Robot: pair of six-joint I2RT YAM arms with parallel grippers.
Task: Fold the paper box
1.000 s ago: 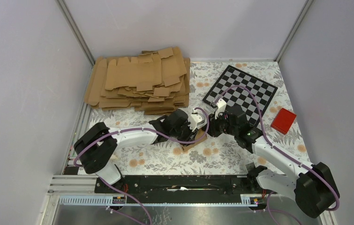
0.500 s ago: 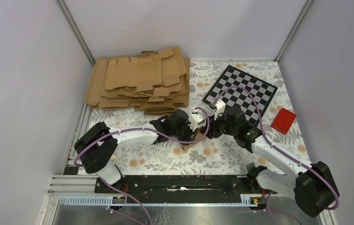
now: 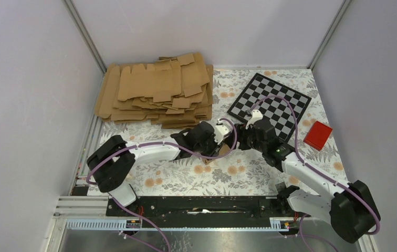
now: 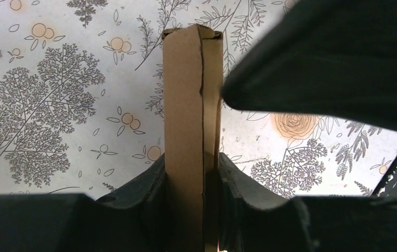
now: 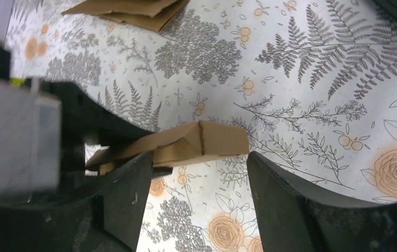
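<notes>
L hand (image 4: 192, 176) pinches the paper box (image 4: 191, 105) by one end, fingers tight on both faces. Box is opened out, on edge, over the middle of the floral desk (image 4: 54, 105). R hand (image 5: 197, 157) is spread wide, fingers either side of box's free end. Cardboard pile (image 3: 154, 89) lies far-left, well apart.

Centre: small brown kraft paper box (image 4: 191, 105), held in the left gripper's (image 4: 192, 173) jaws, its other end between the right gripper's (image 5: 196, 173) spread jaws.
Back left of the floral tabletop (image 3: 186, 178): pile of flat brown cardboard blanks (image 3: 157, 89).
Back right: black-and-white checkerboard (image 3: 278, 100).
Right: small red block (image 3: 317, 135), near the checkerboard.
</notes>
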